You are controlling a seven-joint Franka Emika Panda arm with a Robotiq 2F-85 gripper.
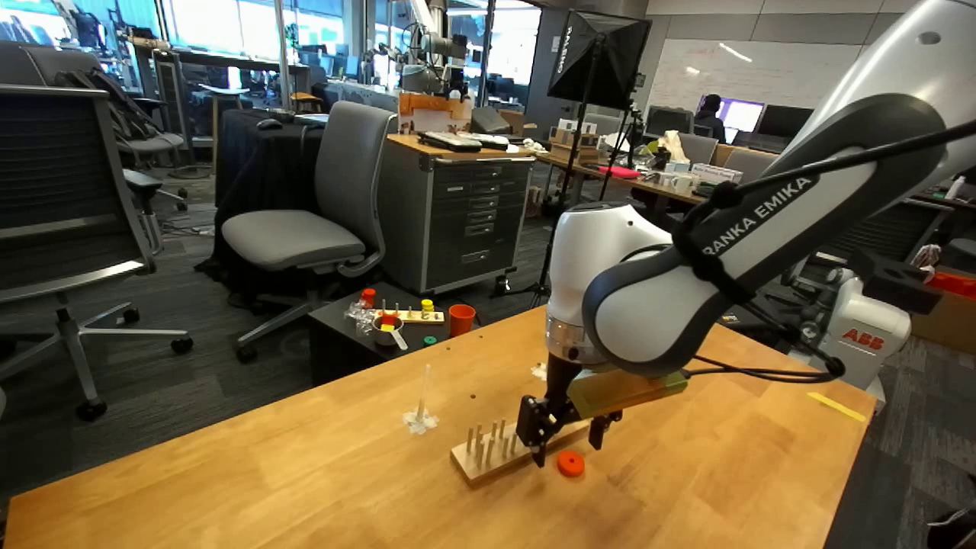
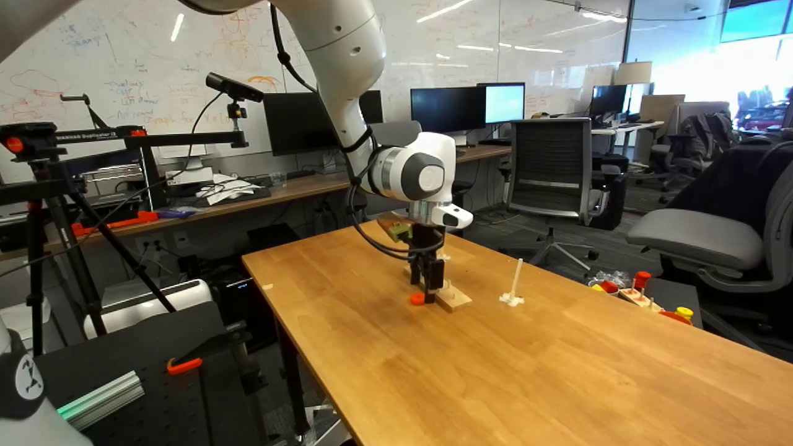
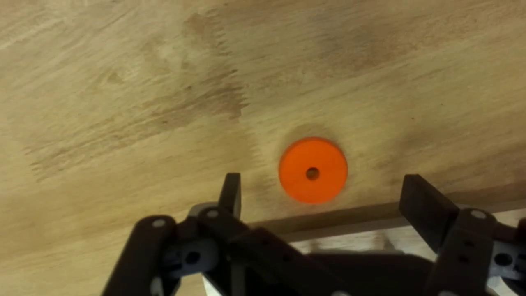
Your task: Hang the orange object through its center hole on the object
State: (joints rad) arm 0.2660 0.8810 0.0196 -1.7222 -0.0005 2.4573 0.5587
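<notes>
Flat round orange disc (image 3: 326, 170) with a center hole, apparently plastic: rests on the brown wooden tabletop (image 1: 305, 473), just beside a long pale wooden block with upright pegs (image 1: 499, 467), on its near side in an exterior view; neither grasped nor hung.
Black two-fingered end effector (image 1: 568, 451): jaws spread wide, nothing held; in the wrist view the disc shows between them, with a gap on either side.
Wooden block: the visible pegs are bare; part is hidden behind the end effector.
Slender pale upright rod on a white foot (image 1: 422, 396): stands left of the block in that exterior view, bare.
Hanging of the disc: judged to be at the approach; grasping, lifting, aligning the hole and lowering remain. The receiving object is not certain; the lone rod seems likelier than a peg.
Small cup with a pale handle (image 1: 400, 340): on the black side table (image 1: 343, 354), far left; red and yellow pieces (image 1: 388, 323) appear to lie in it.
Orange-red tumbler (image 1: 461, 322): right of the cup; contents not visible.
Grey drawer cabinet (image 1: 480, 229): far beyond the tabletop; drawers closed, contents hidden.
</notes>
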